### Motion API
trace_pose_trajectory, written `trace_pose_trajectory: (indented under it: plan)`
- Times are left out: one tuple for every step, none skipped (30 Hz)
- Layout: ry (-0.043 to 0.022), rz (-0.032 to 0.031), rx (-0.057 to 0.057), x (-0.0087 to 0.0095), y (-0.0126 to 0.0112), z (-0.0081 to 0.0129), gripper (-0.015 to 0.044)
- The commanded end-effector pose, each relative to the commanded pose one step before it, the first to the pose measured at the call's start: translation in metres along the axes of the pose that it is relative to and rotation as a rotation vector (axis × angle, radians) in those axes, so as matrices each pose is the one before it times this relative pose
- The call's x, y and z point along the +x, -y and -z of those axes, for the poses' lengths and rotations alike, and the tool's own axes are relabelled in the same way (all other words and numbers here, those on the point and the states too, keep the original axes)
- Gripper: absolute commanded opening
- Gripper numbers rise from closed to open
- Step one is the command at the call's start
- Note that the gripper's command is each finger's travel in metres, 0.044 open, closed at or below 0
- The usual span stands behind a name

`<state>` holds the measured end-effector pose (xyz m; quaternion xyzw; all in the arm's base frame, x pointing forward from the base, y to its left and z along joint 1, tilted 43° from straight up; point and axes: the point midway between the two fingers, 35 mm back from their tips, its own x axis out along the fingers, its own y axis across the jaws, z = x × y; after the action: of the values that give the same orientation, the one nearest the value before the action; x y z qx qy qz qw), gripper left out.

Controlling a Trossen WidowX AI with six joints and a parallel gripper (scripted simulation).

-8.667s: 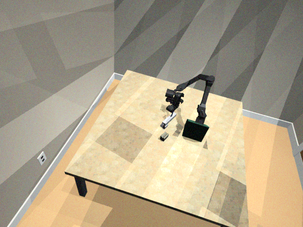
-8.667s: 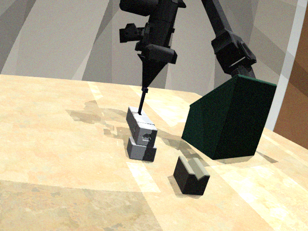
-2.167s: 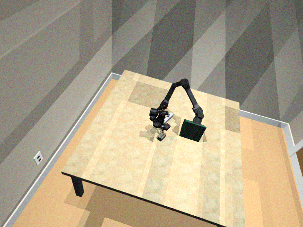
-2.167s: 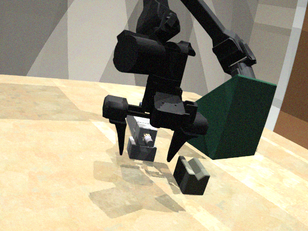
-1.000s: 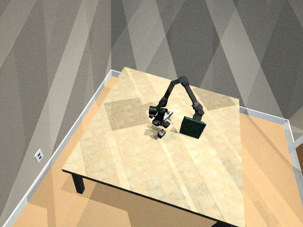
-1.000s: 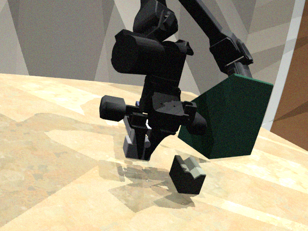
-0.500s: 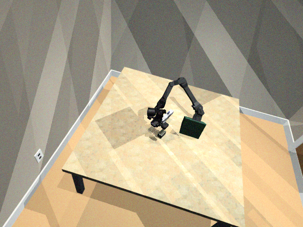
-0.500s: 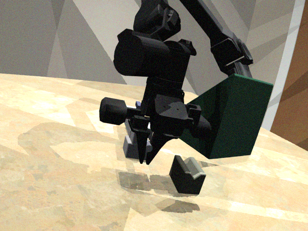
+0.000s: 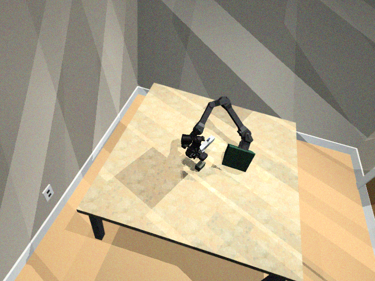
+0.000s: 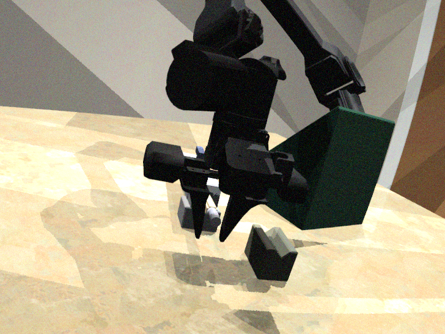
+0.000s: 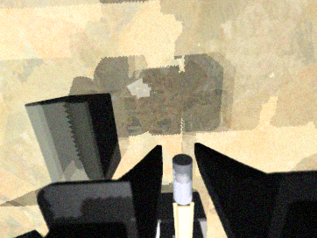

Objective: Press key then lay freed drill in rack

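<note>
The drill is a short rod with a grey round end and a tan shaft. It sticks out of a grey holder block. A small blue key shows on top of the block, behind my fingers. My gripper points down over the block. Its fingers stand a little apart on either side of the drill's grey end, with a gap on each side. The rack is a dark grey block with a V groove, and its groove holds nothing. It lies just beside the gripper.
A dark green box stands at the arm's base, close behind the rack. The wooden table top stretches wide toward the front.
</note>
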<state>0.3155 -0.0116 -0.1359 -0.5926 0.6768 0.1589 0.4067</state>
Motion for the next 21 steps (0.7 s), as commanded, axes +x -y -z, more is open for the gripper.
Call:
trace_pose_trajectory:
  plan:
    - [-0.00114, -0.00096, -0.0018, 0.00055, -0.00047, 0.00067, 0.0236]
    - [0.00000, 0.00000, 0.0000, 0.00000, 0.00000, 0.00000, 0.0262]
    - [0.00019, 0.00007, 0.0005, 0.00006, 0.00002, 0.00020, 0.0289]
    - [0.00040, 0.00015, 0.0011, 0.00013, 0.00005, 0.00043, 0.0315]
    - [0.00046, 0.00017, 0.0013, 0.00015, 0.00006, 0.00049, 0.0341]
    - [0.00058, 0.00021, 0.0016, 0.00015, 0.00013, 0.00065, 0.0368]
    - [0.00053, 0.00020, 0.0015, 0.00009, 0.00026, 0.00066, 0.0394]
    - [0.00013, 0.00006, 0.0004, -0.00002, 0.00025, 0.00028, 0.0420]
    - [0.00002, 0.00002, 0.0001, -0.00004, 0.00023, 0.00021, 0.0440]
    - [-0.00001, 0.00001, 0.0000, -0.00003, 0.00022, 0.00024, 0.0440]
    - [-0.00002, 0.00001, 0.0000, -0.00002, 0.00021, 0.00027, 0.0440]
    - [-0.00002, 0.00000, 0.0000, 0.00000, 0.00017, 0.00029, 0.0440]
    - [-0.00002, 0.00000, 0.0000, 0.00003, 0.00013, 0.00029, 0.0440]
    - [-0.00003, 0.00000, 0.0000, 0.00004, 0.00010, 0.00030, 0.0440]
    - [-0.00003, 0.00000, 0.0000, 0.00005, 0.00008, 0.00030, 0.0440]
    - [-0.00003, 0.00000, 0.0000, 0.00006, 0.00007, 0.00030, 0.0440]
    - [-0.00002, 0.00000, 0.0000, 0.00006, 0.00007, 0.00029, 0.0440]
    - [-0.00002, 0.00000, 0.0000, 0.00006, 0.00008, 0.00028, 0.0440]
    - [-0.00002, 0.00000, 0.0000, 0.00006, 0.00007, 0.00027, 0.0440]
    - [-0.00002, 0.00000, 0.0000, 0.00006, 0.00007, 0.00026, 0.0440]
    - [-0.00002, 0.00000, 0.0000, 0.00006, 0.00006, 0.00026, 0.0440]
